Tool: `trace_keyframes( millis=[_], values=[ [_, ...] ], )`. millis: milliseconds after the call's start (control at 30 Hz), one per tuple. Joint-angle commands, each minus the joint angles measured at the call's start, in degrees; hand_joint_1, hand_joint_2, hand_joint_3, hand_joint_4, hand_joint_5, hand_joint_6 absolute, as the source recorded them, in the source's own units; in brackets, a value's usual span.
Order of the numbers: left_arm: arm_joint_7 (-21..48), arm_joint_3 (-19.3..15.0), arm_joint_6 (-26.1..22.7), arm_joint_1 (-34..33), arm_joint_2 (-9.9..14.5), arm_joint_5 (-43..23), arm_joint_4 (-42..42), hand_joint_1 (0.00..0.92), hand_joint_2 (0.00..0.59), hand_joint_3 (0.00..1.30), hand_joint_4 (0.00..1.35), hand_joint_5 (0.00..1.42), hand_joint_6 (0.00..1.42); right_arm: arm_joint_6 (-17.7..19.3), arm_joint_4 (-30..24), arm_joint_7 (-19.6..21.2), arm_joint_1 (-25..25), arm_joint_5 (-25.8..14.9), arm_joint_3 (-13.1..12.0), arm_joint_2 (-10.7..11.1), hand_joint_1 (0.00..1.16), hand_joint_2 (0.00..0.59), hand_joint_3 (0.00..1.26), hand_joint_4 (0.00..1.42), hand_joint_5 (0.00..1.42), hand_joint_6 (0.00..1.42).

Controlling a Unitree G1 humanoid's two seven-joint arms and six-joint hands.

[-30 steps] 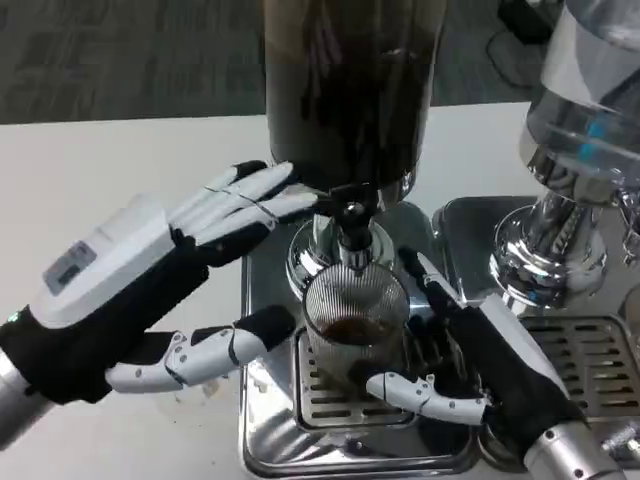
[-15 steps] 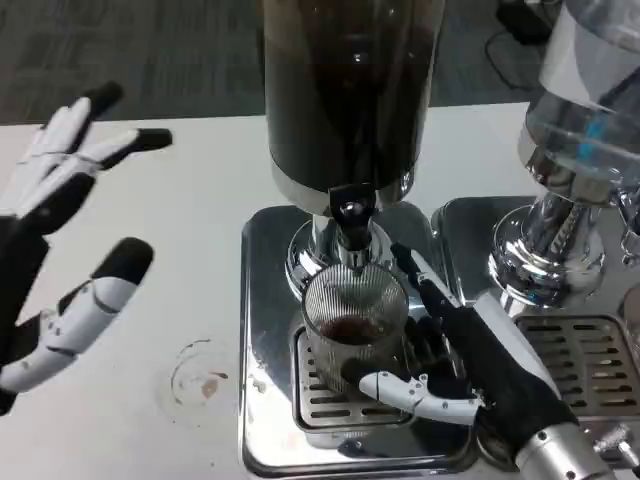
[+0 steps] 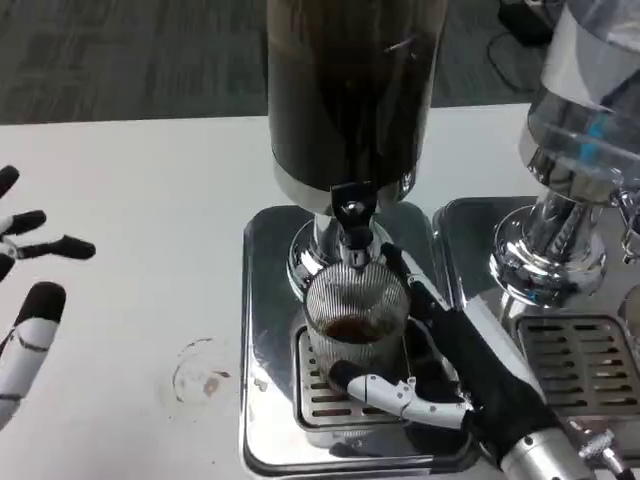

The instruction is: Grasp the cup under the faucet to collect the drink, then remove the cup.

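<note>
A ribbed clear glass cup (image 3: pixel 352 318) with a little dark drink in its bottom stands on the drip grille under the faucet (image 3: pixel 352 225) of the dark drink dispenser (image 3: pixel 350 95). My right hand (image 3: pixel 455 365) wraps around the cup from the right, with the thumb across its front base and fingers behind it. At the far left edge my left hand (image 3: pixel 25 300) hovers over the table with its fingers apart, holding nothing.
The cup's chrome drip tray (image 3: pixel 270 400) sits on the white table (image 3: pixel 140 200). A second dispenser (image 3: pixel 585 130) with clear liquid and its own tray (image 3: pixel 575 360) stands at the right. A faint ring stain (image 3: pixel 200 378) marks the table left of the tray.
My left hand has drawn back from the faucet to the far left edge. My right hand has shifted slightly sideways around the cup, which stays under the faucet.
</note>
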State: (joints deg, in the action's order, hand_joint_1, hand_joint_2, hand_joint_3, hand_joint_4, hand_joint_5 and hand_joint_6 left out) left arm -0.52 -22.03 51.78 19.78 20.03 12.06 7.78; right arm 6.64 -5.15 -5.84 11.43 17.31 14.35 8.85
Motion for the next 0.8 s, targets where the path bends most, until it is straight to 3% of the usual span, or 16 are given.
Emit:
trace_keyframes(
  millis=[33, 467, 800],
  values=[
    [-0.64, -0.96, 0.65, 1.39, 1.17, -0.37, 3.01, 0.000, 0.268, 0.61, 0.13, 0.27, 0.05, 2.90, 1.72, 2.23, -0.60, -0.03, 0.77, -1.47, 0.75, 0.136, 0.00, 0.00, 0.00, 0.09],
    [1.55, -0.23, -1.20, 1.52, 5.22, -2.55, 5.36, 0.000, 0.270, 0.69, 0.23, 0.31, 0.06, 6.16, 6.72, 5.80, -2.05, -0.26, 1.78, -4.15, 0.84, 0.121, 0.00, 0.00, 0.05, 0.21],
    [1.99, -0.52, -2.27, 2.49, 6.43, -3.40, 5.21, 0.000, 0.271, 0.70, 0.28, 0.33, 0.06, 8.09, 10.39, 8.75, -2.41, -0.06, 1.94, -6.05, 0.89, 0.127, 0.00, 0.12, 0.24, 0.38]
  ],
)
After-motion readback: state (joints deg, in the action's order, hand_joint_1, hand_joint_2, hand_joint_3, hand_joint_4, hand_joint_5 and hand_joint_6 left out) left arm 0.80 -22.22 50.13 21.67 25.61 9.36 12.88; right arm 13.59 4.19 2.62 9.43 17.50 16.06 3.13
